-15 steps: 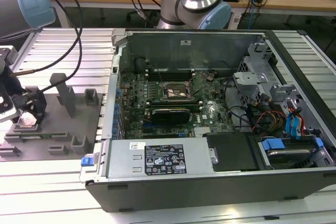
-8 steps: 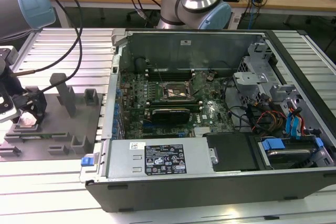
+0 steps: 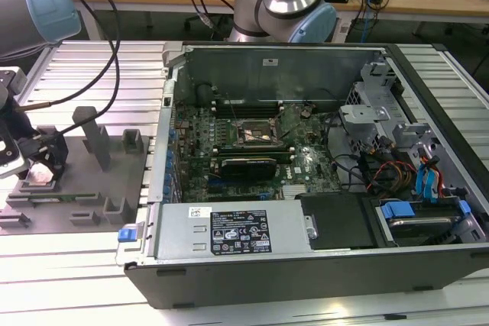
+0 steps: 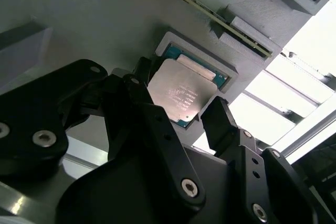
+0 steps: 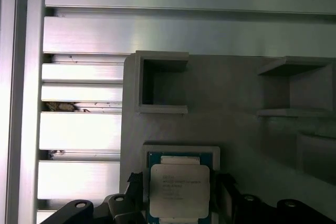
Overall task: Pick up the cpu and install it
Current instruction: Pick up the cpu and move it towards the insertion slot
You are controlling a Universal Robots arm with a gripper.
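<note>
You have the cpu [image 5: 179, 190], seated flat in the grey fixture [image 5: 226, 108], squarely between the gripper's [image 4: 179, 88] spread fingers [image 4: 219, 120] (one beside each opposite edge), gripping nothing.

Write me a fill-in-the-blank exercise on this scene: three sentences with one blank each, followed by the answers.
1. The cpu lies in a recess of a fixture whose colour is ____.
2. The pincer has one finger on each side of the cpu, and it is ____.
3. In the exterior view, the computer case stands on the exterior view's ____ of the fixture.

Missing words: grey; open; right.
</note>
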